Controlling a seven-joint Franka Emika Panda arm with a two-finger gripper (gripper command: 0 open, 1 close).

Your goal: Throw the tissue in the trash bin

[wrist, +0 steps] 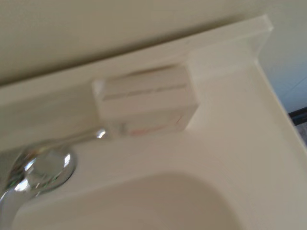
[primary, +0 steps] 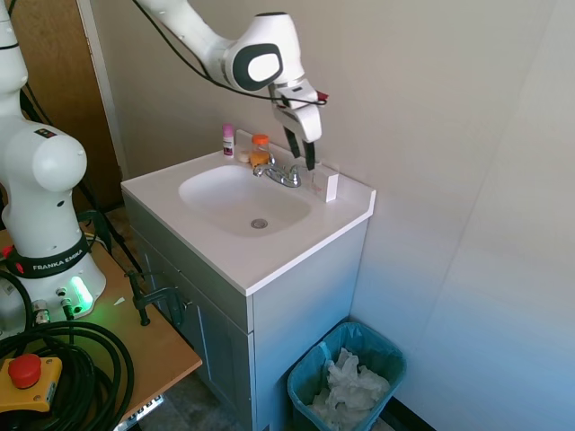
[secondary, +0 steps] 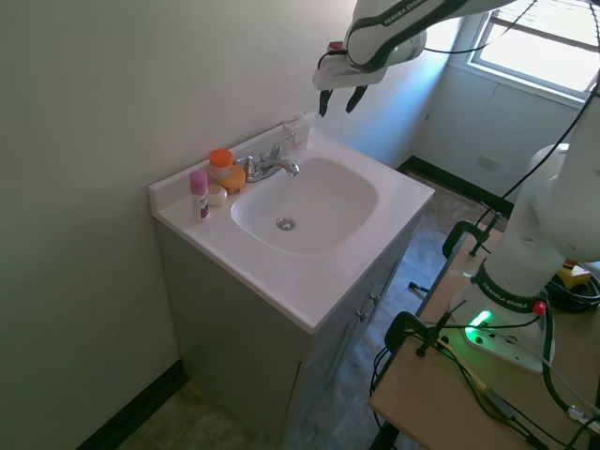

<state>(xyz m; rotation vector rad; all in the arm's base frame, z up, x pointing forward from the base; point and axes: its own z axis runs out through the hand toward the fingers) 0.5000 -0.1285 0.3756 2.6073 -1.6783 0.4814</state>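
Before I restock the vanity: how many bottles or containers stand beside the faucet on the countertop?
2 clear ones: a pink-capped bottle and an orange-capped container, both by the wall behind the faucet. A small white box sits on the faucet's other side. Small items near the bottles are too tiny to identify.

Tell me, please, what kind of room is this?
Most likely a bathroom: a white sink with a chrome faucet set on a grey vanity cabinet, small toiletry bottles at the wall, and a trash bin beside it.
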